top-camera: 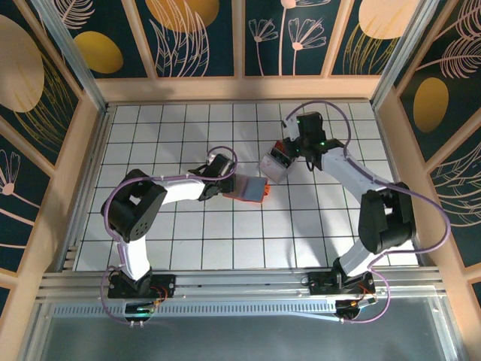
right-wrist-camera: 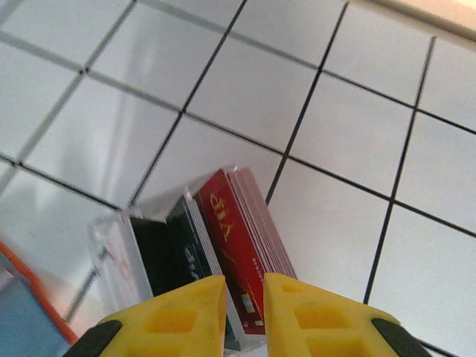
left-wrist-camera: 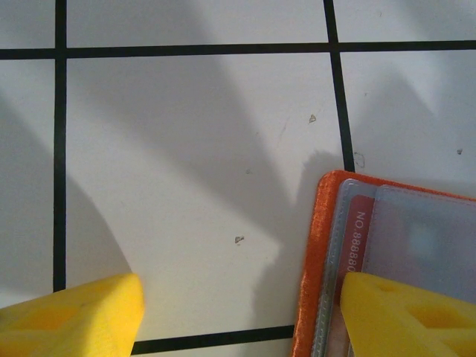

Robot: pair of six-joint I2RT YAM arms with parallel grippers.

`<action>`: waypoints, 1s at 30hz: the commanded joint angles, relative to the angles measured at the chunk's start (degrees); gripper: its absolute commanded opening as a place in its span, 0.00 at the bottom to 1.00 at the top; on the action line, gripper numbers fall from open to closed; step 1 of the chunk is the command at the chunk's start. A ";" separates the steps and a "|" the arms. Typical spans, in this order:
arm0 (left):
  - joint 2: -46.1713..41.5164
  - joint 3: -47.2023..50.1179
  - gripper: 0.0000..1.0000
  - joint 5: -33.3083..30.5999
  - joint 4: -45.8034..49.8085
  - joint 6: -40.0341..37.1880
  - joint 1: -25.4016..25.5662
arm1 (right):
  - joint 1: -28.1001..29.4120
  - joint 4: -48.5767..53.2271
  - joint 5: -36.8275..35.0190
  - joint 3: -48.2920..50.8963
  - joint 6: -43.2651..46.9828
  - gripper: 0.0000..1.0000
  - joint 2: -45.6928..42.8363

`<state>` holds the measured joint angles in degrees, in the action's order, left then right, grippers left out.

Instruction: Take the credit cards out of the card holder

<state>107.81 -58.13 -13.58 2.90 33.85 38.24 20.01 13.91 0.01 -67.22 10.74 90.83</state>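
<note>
Pin the card holder [left-wrist-camera: 316, 253] at lower right with 1 finger of the wide-spread left gripper [left-wrist-camera: 238, 301] — then lift the right gripper [right-wrist-camera: 244, 291], jaws barely parted, off the clear box [right-wrist-camera: 111, 230].

The orange-red folding card holder [left-wrist-camera: 318, 282] runs off the left wrist view's right and bottom edges, a yellow fingertip [left-wrist-camera: 405, 320] covering part of the number on its red card [left-wrist-camera: 358, 223]. Under the right pincer [right-wrist-camera: 244, 288], the clear plastic box [right-wrist-camera: 111, 232] has its near end hidden.

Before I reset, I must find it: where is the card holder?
Top view: the card holder lies open near the middle of the table, between the left gripper and the clear card box.
</note>
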 commanded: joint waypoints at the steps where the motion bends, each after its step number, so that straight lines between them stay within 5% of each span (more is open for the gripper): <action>1: 1.68 4.48 0.71 5.82 2.20 2.01 -0.62 | -0.05 -0.68 -0.71 1.66 -14.43 0.19 -4.87; 11: -3.73 10.92 0.70 13.78 -2.85 8.42 -0.16 | 6.00 -1.98 -0.20 11.20 -30.21 0.19 -12.95; 21: -7.55 12.39 0.69 16.06 -5.09 13.04 2.89 | 18.17 -0.53 -8.92 12.41 -40.00 0.19 -9.16; 30: -14.43 13.71 0.67 14.77 -6.19 16.99 1.07 | 21.02 -3.40 -9.65 14.78 -47.96 0.15 -6.16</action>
<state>95.53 -45.21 -0.82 -3.79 47.83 40.66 40.42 12.25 -7.33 -53.36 -32.80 84.14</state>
